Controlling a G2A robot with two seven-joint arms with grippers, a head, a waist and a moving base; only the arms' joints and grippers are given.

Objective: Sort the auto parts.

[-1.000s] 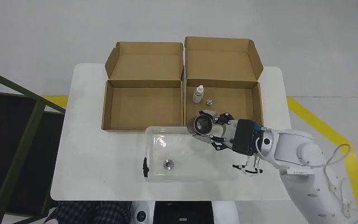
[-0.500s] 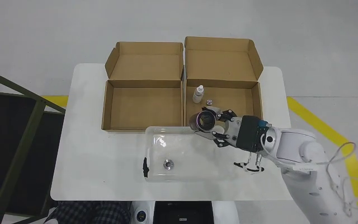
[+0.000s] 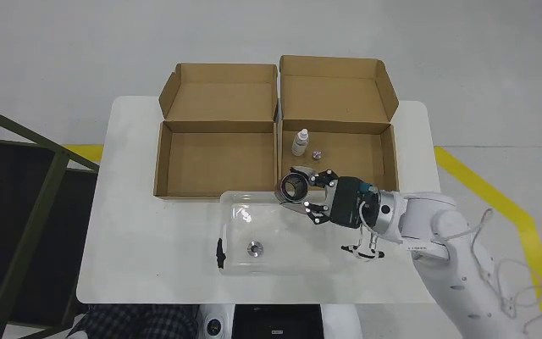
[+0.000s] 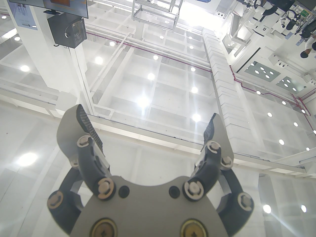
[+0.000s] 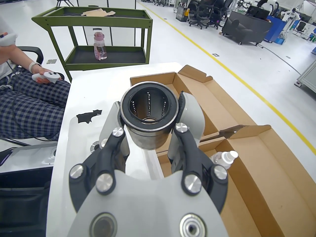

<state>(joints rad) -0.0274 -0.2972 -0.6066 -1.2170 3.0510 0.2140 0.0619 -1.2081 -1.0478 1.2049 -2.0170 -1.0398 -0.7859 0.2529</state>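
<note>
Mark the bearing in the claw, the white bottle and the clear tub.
bearing (image 5: 148, 114), right wrist view, inside its bore
white bottle (image 3: 300, 144), top view, its body
clear tub (image 3: 275, 236), top view, bare floor

Left box (image 3: 216, 163) beside right box (image 3: 360, 154), tray (image 3: 284, 247) before both

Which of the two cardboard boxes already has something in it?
The cardboard box on the robot's right: a small white bottle and a little metal part sit inside it. The left box shows only its bare cardboard floor.
</note>
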